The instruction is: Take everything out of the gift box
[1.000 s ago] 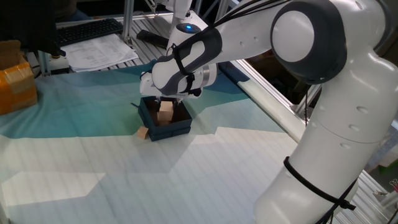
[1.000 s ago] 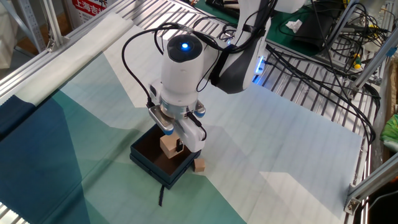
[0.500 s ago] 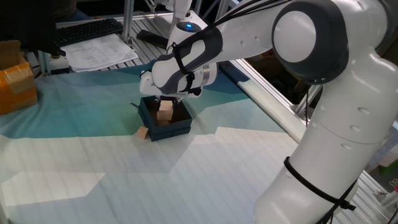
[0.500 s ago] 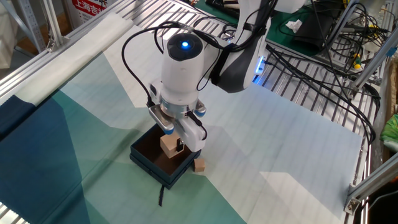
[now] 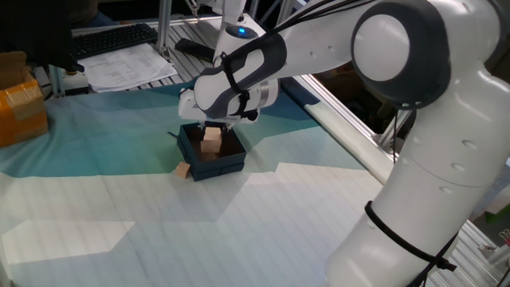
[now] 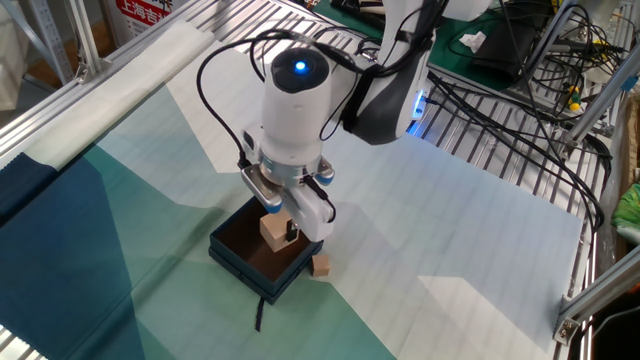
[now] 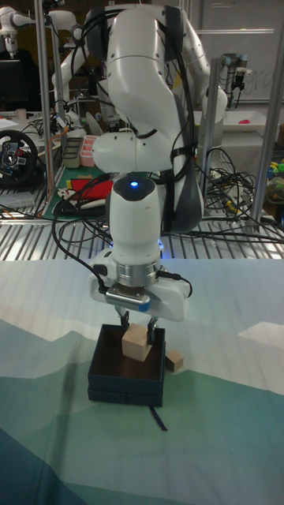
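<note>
The navy gift box (image 5: 217, 167) sits on the teal and white cloth, also seen in the other fixed view (image 6: 238, 268) and the tall view (image 7: 126, 383). My gripper (image 5: 211, 137) hangs straight down over it, shut on the larger tan wooden cube (image 5: 211, 143). The cube (image 6: 274, 232) is held low inside the box opening, and whether it is off the floor I cannot tell. From the tall view the fingers (image 7: 121, 319) clamp the cube (image 7: 137, 343) on two sides. The smaller wooden block (image 6: 320, 265) lies on the cloth outside the box, against its wall (image 5: 183, 170) (image 7: 175, 362).
A black ribbon (image 7: 158, 418) trails from the box's front. An orange-brown carton (image 5: 20, 108) stands at the far left, with papers (image 5: 127, 68) and a keyboard (image 5: 111, 40) behind. Metal frame rails (image 6: 480, 130) border the cloth.
The gripper has risen very slightly with the cube still held. The small block and the box have not moved.
</note>
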Controlling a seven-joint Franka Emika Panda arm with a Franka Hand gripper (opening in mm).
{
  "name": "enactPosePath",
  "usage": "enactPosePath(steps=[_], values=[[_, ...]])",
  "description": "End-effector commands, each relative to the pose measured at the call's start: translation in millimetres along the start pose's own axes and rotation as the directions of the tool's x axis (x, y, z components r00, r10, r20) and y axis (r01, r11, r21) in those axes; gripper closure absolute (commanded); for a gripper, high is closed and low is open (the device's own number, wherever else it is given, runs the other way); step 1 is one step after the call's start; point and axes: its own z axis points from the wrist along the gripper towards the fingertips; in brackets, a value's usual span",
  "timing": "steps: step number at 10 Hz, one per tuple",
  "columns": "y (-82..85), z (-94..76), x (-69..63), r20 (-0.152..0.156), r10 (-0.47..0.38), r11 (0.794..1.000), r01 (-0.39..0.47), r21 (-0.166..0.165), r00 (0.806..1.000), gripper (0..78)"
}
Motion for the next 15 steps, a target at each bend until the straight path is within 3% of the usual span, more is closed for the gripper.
enactPosePath(steps=[1,9,15], values=[[4.7,-7.4,0.7,0.002,0.013,1.0,-0.013,0.0,1.0,76.4],[17.4,-26.2,1.9,-0.014,0.035,0.999,-0.035,0.008,0.999,76.4],[35.5,-36.7,10.4,-0.033,0.068,0.998,-0.067,0.018,0.997,76.4]])
